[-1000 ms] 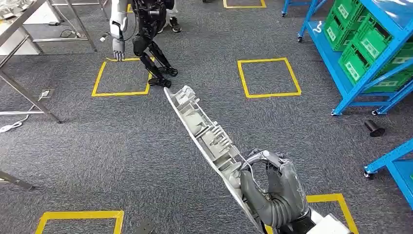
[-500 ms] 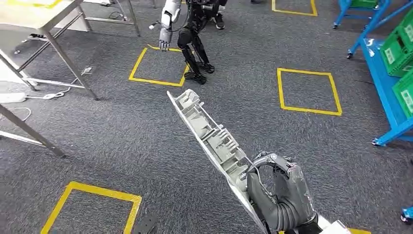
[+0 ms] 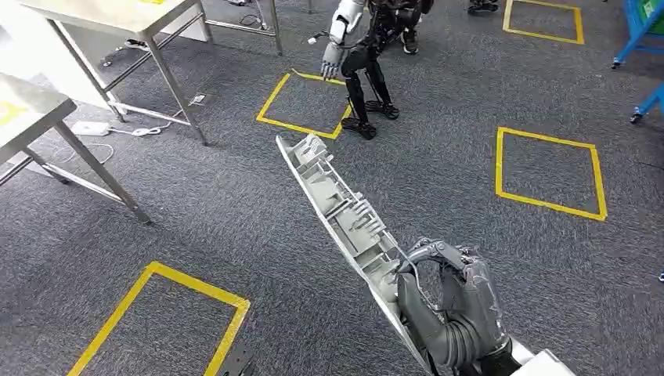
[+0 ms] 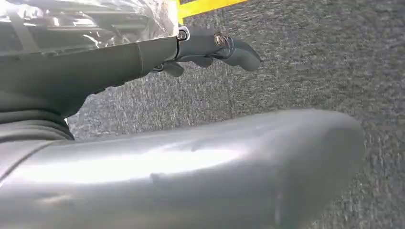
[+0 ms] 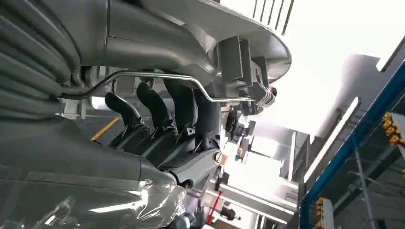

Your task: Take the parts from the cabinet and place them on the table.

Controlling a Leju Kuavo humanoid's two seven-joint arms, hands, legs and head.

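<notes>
one part (image 3: 337, 205) out of the cabinet, right hand (image 3: 448, 307) fingers wrapped round its lower end; left hand (image 4: 210, 47) empty, curl of its fingers unclear; table (image 3: 117, 16) drop pending

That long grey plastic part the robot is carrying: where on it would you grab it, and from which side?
Probably where the right hand already grips it: the near end of the long grey part, fingers wrapped in from the ribbed side. The ribs and the thin metal rod give them something to hook, while the other face looks smooth. Holding one end leaves the rest sticking out unsupported.
</notes>
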